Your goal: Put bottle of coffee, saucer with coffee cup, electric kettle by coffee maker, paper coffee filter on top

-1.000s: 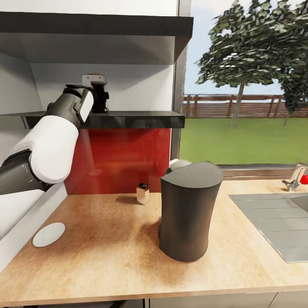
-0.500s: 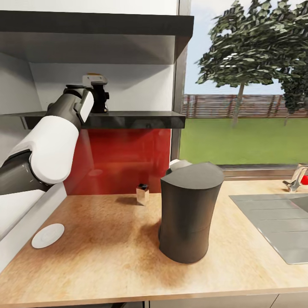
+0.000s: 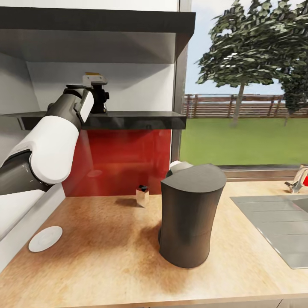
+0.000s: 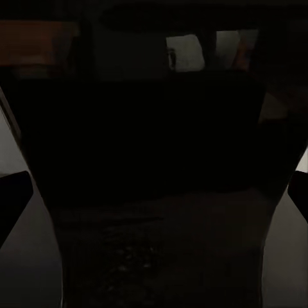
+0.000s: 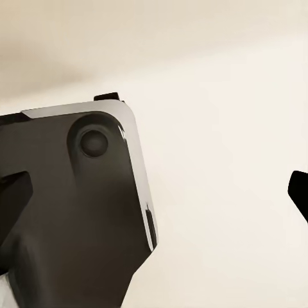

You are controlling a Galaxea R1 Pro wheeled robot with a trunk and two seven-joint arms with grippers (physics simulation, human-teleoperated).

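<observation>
Amber-gold shows just above the left gripper (image 3: pixel 97 96) in the head view: the cap of the bottle of coffee (image 3: pixel 94 79), which now sits slightly higher against the wall than a second ago, while the arm's place hardly differs. I judge the bottle is being lifted off the kitchen shelf (image 3: pixel 128 119), so the carry down to the countertop (image 3: pixel 107 239) looks to be beginning. The view itself has also drifted, the coffee maker (image 3: pixel 190 222) and saucer (image 3: pixel 45 238) sitting a touch lower and shifted. The shelf's front edge lies right below the gripper and a thicker board (image 3: pixel 98 25) hangs above, so there is little room up; the way out is toward the robot. Open worktop lies between the saucer and the coffee maker, where a small cube-shaped container (image 3: pixel 142 194) stands near the red wall.

In the left wrist view the dark bottle body (image 4: pixel 154 192) sits between the two fingertips (image 4: pixel 13 199), apparently pinched.

In the right wrist view the fingertips (image 5: pixel 13 186) stand wide apart, with nothing between them.
</observation>
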